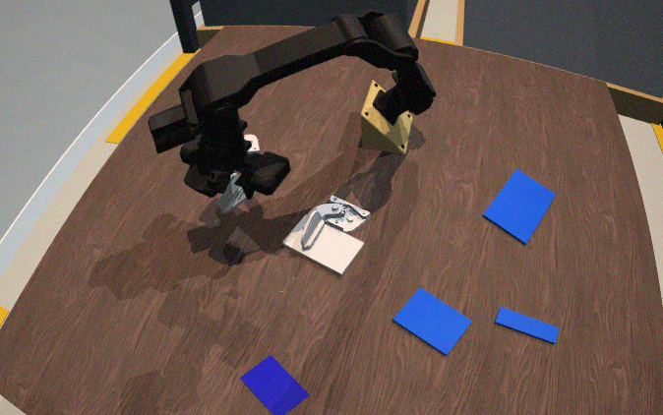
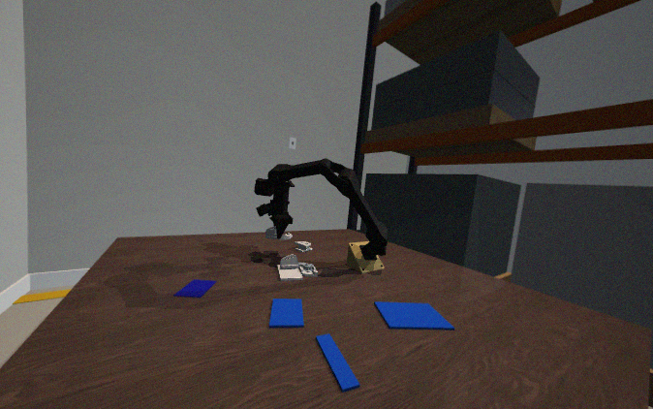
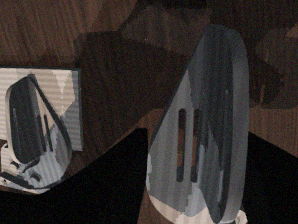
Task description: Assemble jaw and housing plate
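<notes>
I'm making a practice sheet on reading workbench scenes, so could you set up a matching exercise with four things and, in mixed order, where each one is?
Things
1. Held jaw
2. Mounted jaw
3. Housing plate
4. Yellow bracket

Places
A. Under the foot of the arm
B. Between the fingers, raised above the table
C. On the tabletop, away from the white base
D. At the white base

Right pairs
1-B
2-D
3-C
4-A
</notes>
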You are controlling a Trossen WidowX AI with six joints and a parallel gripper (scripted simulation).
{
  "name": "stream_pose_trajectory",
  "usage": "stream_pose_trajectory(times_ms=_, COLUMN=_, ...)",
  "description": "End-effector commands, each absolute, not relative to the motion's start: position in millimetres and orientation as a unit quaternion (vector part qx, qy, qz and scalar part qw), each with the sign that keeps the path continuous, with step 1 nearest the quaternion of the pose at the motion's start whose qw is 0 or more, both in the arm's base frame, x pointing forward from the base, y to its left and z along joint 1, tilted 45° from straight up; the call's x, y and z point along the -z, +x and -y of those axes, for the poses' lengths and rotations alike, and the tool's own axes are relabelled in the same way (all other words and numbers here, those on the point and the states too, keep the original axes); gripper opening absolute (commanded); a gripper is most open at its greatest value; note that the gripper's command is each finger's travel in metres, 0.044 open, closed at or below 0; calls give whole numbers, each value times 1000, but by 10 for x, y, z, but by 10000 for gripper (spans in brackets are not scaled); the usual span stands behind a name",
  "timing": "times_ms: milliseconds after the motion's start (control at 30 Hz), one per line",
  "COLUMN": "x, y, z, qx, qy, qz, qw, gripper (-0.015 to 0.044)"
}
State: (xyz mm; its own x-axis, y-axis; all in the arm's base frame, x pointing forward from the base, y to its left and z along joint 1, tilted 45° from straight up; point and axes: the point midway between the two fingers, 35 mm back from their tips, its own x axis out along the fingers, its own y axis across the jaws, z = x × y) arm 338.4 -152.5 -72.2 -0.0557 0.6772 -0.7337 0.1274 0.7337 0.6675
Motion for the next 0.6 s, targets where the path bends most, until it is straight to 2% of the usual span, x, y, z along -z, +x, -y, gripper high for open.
stream_pose_trajectory(times_ms=0, x=605, y=3415, z=1432, qx=-212, qy=298, qz=-693, qw=622, gripper=134)
stream_pose_trajectory(times_ms=567, x=218, y=3459, z=1029, qx=-191, qy=317, qz=-698, qw=612, gripper=134)
